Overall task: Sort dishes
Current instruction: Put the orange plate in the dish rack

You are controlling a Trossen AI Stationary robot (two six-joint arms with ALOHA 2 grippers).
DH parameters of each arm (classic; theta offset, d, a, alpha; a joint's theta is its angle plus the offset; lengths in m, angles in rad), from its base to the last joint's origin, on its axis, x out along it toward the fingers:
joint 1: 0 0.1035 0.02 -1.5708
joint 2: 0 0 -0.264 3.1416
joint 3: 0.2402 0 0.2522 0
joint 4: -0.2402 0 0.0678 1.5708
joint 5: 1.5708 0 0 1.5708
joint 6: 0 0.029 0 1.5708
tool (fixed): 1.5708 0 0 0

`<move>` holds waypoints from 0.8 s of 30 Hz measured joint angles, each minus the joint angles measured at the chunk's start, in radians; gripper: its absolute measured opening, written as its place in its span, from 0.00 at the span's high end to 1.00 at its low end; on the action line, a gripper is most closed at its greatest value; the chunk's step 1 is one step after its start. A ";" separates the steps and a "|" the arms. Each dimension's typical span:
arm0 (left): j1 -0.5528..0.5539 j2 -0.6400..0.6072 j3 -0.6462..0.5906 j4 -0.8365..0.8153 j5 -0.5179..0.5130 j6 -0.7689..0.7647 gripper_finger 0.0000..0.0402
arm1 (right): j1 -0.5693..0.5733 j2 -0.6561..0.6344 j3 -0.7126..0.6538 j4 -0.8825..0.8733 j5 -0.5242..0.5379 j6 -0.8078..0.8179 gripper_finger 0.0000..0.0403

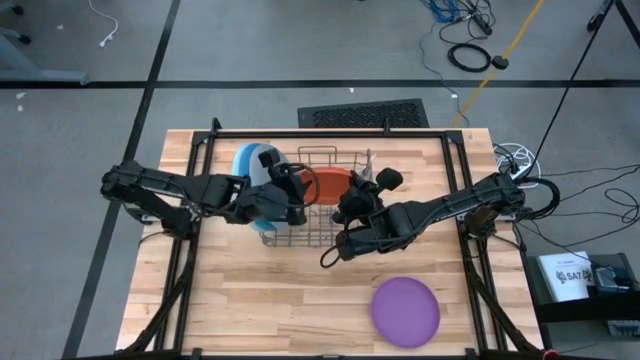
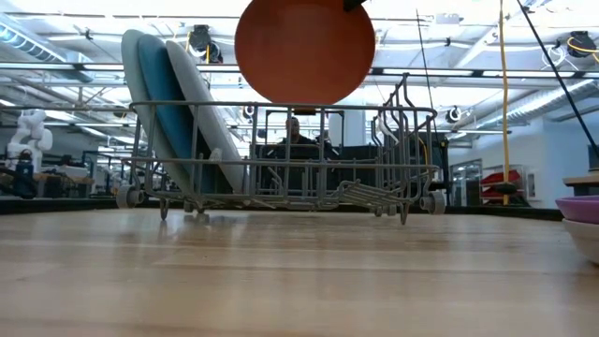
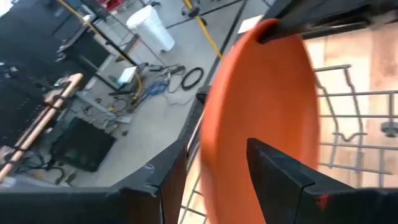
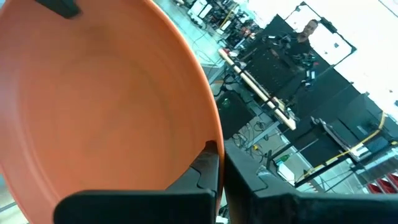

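Note:
An orange plate (image 2: 304, 51) hangs upright above the wire dish rack (image 2: 281, 178), clear of it. My right gripper (image 4: 221, 149) is shut on its rim. In the high view this gripper (image 1: 352, 195) is over the rack's right half. My left gripper (image 3: 216, 144) is open, with one finger on each side of the plate's opposite rim; whether it touches, I cannot tell. Three large plates (image 2: 173, 122), grey, blue and pale blue, stand on edge in the rack's left end. A purple plate (image 1: 405, 308) lies on the table at the near right. My right gripper pinches the orange plate's rim (image 4: 208, 134) between its two fingers, one on each face. The hold is at the plate's upper edge (image 2: 354, 7). The plate hangs below it, upright and lifted clear above the rack.
The rack's wires (image 1: 310, 215) stand right under the orange plate. In the low view the purple plate (image 2: 582, 208) lies on a pale plate (image 2: 585, 234). Bare wood lies along the near edge, left of it. A person (image 2: 295, 131) sits beyond the table.

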 joint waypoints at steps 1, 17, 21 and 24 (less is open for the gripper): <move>0.006 0.004 0.000 0.001 -0.002 0.000 0.57 | 0.000 0.000 0.000 0.011 -0.007 -0.015 0.99; 0.066 0.014 0.002 -0.044 0.023 0.111 0.95 | 0.025 0.000 0.000 0.181 -0.005 -0.201 0.99; 0.087 0.014 0.020 -0.045 0.027 0.181 0.96 | 0.033 0.000 0.000 0.182 -0.016 -0.222 0.99; 0.115 0.014 0.039 -0.048 0.064 0.246 0.96 | 0.042 0.000 0.000 0.182 -0.016 -0.224 0.98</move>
